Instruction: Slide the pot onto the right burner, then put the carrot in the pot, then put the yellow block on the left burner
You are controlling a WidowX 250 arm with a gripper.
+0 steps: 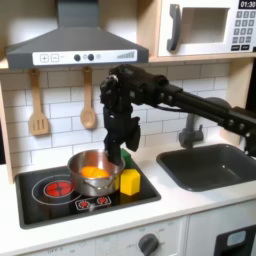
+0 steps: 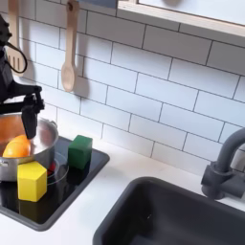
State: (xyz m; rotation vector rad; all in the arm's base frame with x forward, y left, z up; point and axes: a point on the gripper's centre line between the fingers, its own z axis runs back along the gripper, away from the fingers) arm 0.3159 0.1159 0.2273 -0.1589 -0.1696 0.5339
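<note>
First exterior view room: yellow block [image 1: 130,182] sat at cooktop's [image 1: 40,207] right edge, touching pot [image 1: 82,182].
Carrot [image 1: 95,172]: orange, inside pot.
Gripper [image 1: 119,146]: finger spread unclear.

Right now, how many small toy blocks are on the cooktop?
2. The yellow block sits at the cooktop's front, beside the pot. The green block stands behind it, nearer the wall. Others may be hidden behind the pot.
</note>
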